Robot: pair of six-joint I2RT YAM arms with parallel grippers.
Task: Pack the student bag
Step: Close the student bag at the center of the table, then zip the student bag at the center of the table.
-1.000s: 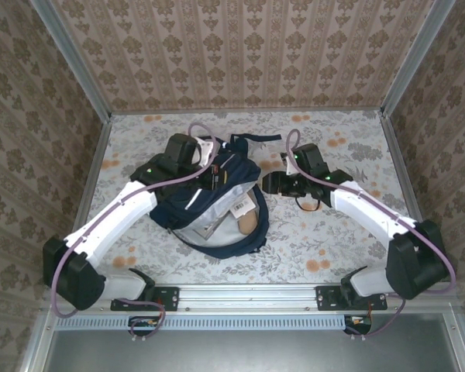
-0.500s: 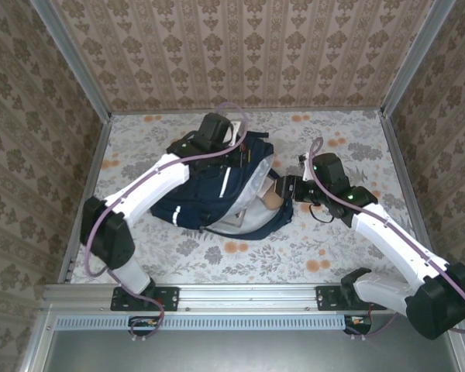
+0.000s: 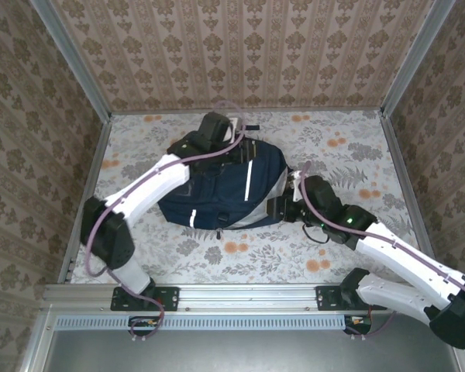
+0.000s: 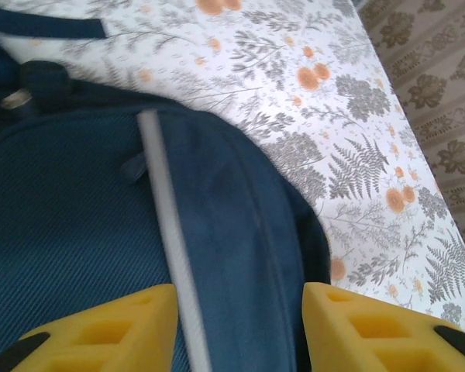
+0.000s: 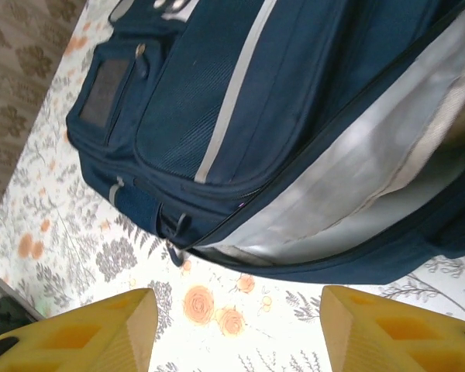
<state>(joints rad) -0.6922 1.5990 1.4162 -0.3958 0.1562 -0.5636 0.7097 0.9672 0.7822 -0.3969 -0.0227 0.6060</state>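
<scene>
The student bag [image 3: 221, 194], navy with thin white stripes, lies flat in the middle of the table. My left gripper [image 3: 236, 151] hovers open over the bag's far top edge. In the left wrist view its yellow fingers [image 4: 116, 329] straddle a white stripe [image 4: 167, 232] on the bag's fabric [image 4: 70, 232] without closing on it. My right gripper [image 3: 280, 208] stands open at the bag's right side. Its fingers [image 5: 85, 329] are spread above the tablecloth, in front of the partly open zip, where pale grey lining [image 5: 356, 178] shows under the navy front panel [image 5: 217, 93].
A floral cloth covers the table [image 3: 333, 248]. Patterned walls with metal corner posts [image 3: 77, 70] close in the back and sides. A metal rail [image 3: 240, 298] runs along the near edge. Bare cloth lies right of the bag and in front of it.
The bag's front panel has come down over the opening and the things inside no longer show. My right arm has risen a little at the bag's right edge. The left gripper stayed at the top.
</scene>
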